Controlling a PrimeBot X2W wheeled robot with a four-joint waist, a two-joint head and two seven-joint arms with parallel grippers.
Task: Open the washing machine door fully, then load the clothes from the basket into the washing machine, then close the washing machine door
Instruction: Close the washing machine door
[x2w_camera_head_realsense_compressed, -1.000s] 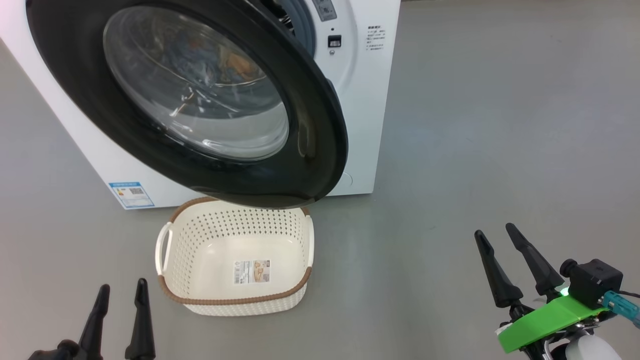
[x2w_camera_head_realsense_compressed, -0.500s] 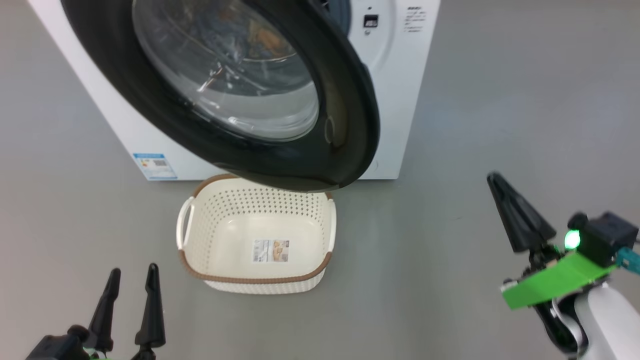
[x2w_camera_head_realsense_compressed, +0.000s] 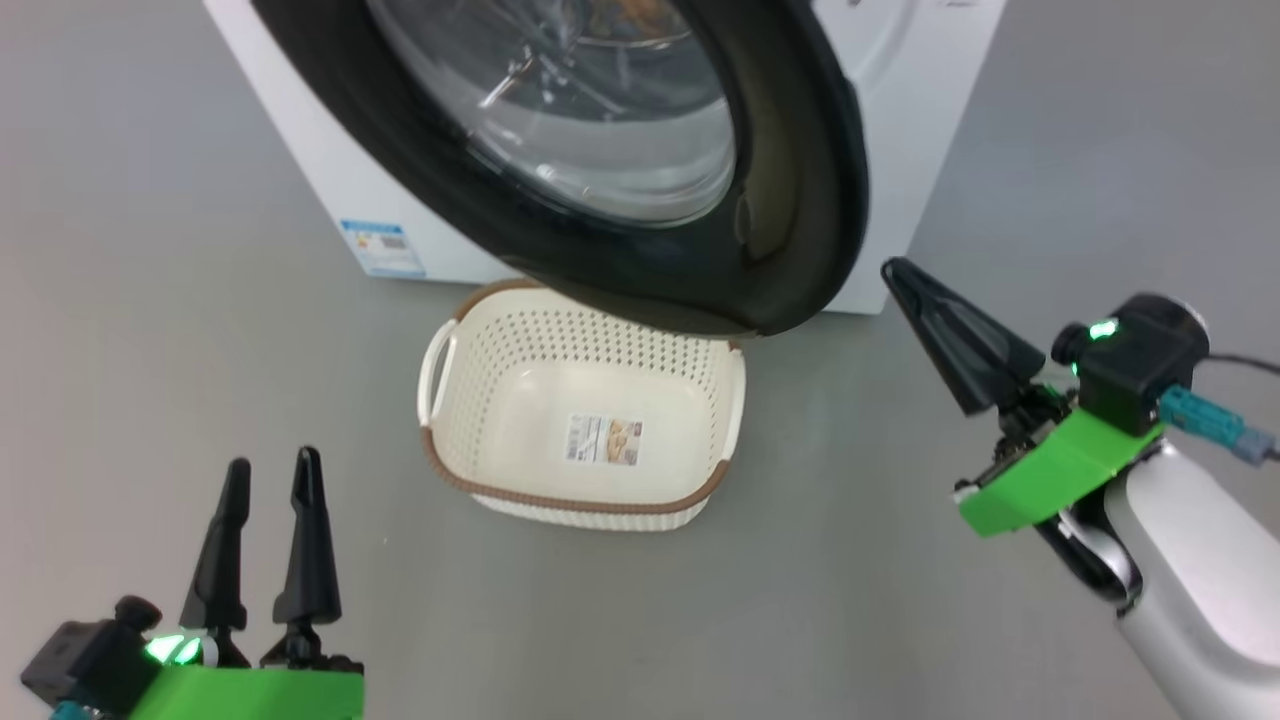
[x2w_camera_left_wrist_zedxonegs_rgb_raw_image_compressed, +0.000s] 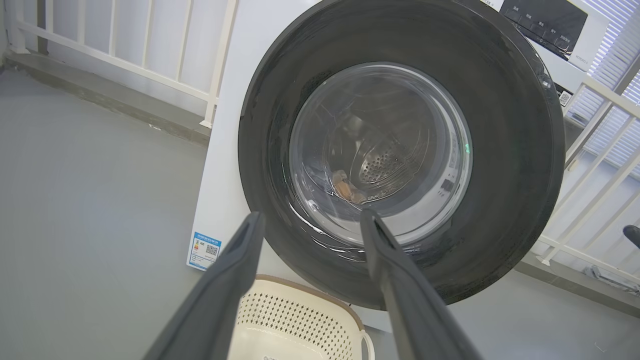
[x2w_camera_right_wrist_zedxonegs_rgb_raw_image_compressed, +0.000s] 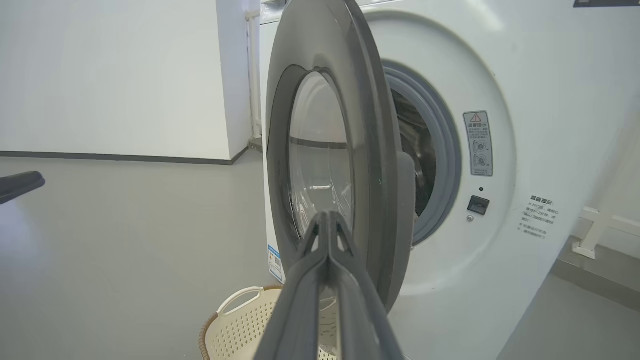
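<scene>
Right gripper (x2w_camera_head_realsense_compressed: 900, 282) just pinched its fingers together on nothing, close beside the washing machine door (x2w_camera_head_realsense_compressed: 800, 200) edge, left gripper (x2w_camera_head_realsense_compressed: 272, 468) spread wide – basket (x2w_camera_head_realsense_compressed: 560, 497) beneath the door is bare, clothes (x2w_camera_left_wrist_zedxonegs_rgb_raw_image_compressed: 344, 186) sit behind its glass – so the closing push looks next.

ahead of my right hand (x2w_camera_head_realsense_compressed: 893, 268) the washing machine door (x2w_camera_head_realsense_compressed: 810, 200) is glossy black plastic round clear, shiny glass (x2w_camera_head_realsense_compressed: 620, 140). the washing machine (x2w_camera_right_wrist_zedxonegs_rgb_raw_image_compressed: 525, 75) behind it is smooth white, its gasket (x2w_camera_right_wrist_zedxonegs_rgb_raw_image_compressed: 447, 150) matt grey rubber. beyond my left hand (x2w_camera_head_realsense_compressed: 273, 460) the basket (x2w_camera_head_realsense_compressed: 640, 345) is matt cream perforated plastic with a brown woven-look rim and a paper label (x2w_camera_head_realsense_compressed: 604, 440). my fingers (x2w_camera_head_realsense_compressed: 305, 540) look matt and dark; the floor (x2w_camera_head_realsense_compressed: 150, 350) smooth grey.
</scene>
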